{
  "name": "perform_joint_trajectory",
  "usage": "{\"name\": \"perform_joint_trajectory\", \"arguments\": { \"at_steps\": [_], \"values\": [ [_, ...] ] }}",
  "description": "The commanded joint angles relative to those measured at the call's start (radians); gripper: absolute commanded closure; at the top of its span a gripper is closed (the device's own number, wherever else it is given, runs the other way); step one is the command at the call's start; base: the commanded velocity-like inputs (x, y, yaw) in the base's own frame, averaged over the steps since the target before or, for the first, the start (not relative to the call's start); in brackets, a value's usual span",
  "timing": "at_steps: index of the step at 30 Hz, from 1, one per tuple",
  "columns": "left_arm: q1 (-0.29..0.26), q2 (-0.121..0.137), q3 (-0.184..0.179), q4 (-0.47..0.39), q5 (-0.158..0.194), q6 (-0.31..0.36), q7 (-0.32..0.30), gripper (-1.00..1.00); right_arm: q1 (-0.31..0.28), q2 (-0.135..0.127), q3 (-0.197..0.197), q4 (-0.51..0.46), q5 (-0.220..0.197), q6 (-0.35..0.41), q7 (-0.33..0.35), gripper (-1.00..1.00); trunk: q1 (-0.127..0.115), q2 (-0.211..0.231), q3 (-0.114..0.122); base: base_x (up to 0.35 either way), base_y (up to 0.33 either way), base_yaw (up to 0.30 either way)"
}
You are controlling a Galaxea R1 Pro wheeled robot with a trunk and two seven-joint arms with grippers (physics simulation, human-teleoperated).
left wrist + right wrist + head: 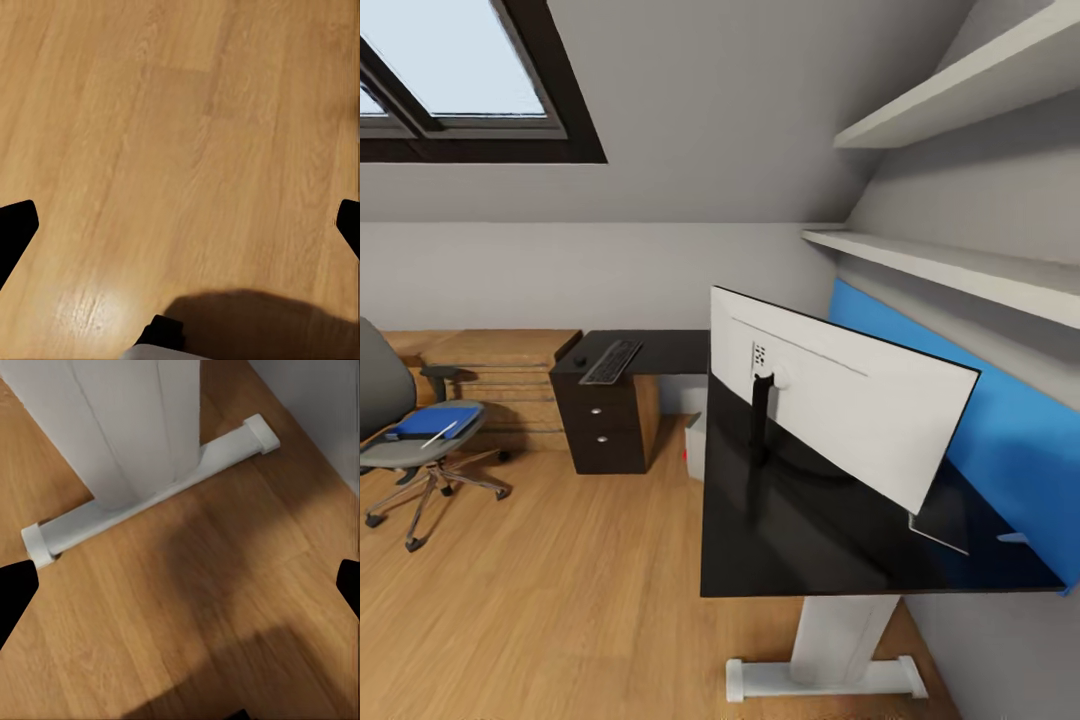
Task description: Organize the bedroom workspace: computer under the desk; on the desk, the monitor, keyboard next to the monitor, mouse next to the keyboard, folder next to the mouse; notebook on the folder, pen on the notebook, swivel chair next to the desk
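A dark-framed skylight point(455, 80) cuts the sloped ceiling. Two long white wall shelves point(950, 265) run along the right wall. Light wooden low shelving point(500, 385) meets the warm oak plank floor point(560, 610).

Monitor point(860, 420) upright on black table point(810, 560), white back showing; keyboard point(611, 361) far left; blue folder point(432, 421) and pen point(439, 433) on chair point(415, 440).

Both our grippers point down, nothing held. Left gripper point(180, 225) has its fingertips point(16, 229) spread wide apart. Right gripper point(180, 585) is splayed just the same.
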Motion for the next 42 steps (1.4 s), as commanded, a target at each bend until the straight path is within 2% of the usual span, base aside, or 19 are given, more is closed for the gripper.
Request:
{"name": "perform_joint_trajectory", "arguments": {
  "at_steps": [1, 16, 25, 42],
  "values": [
    [-0.001, 0.001, -0.008, 0.0, 0.011, -0.012, 0.007, -1.0, -0.001, 0.001, 0.005, 0.0, 0.0, -0.002, -0.007, -1.0, 0.0, -0.001, -0.001, -0.156, -0.059, -0.087],
    [-0.001, 0.001, -0.007, 0.0, 0.011, -0.021, 0.008, -1.0, -0.001, 0.0, 0.005, 0.0, 0.0, -0.002, -0.007, -1.0, 0.0, -0.001, -0.001, -0.218, -0.216, -0.014],
    [-0.001, 0.001, -0.007, 0.0, 0.011, -0.022, 0.008, -1.0, -0.001, 0.001, 0.005, 0.0, 0.0, -0.002, -0.006, -1.0, 0.0, -0.001, -0.001, -0.055, -0.301, 0.0],
    [-0.001, 0.003, -0.003, 0.0, 0.011, -0.023, 0.008, -1.0, -0.001, 0.0, 0.002, 0.0, -0.003, -0.004, -0.008, -1.0, 0.0, -0.001, -0.001, -0.001, -0.028, 0.073]
  ]
}}
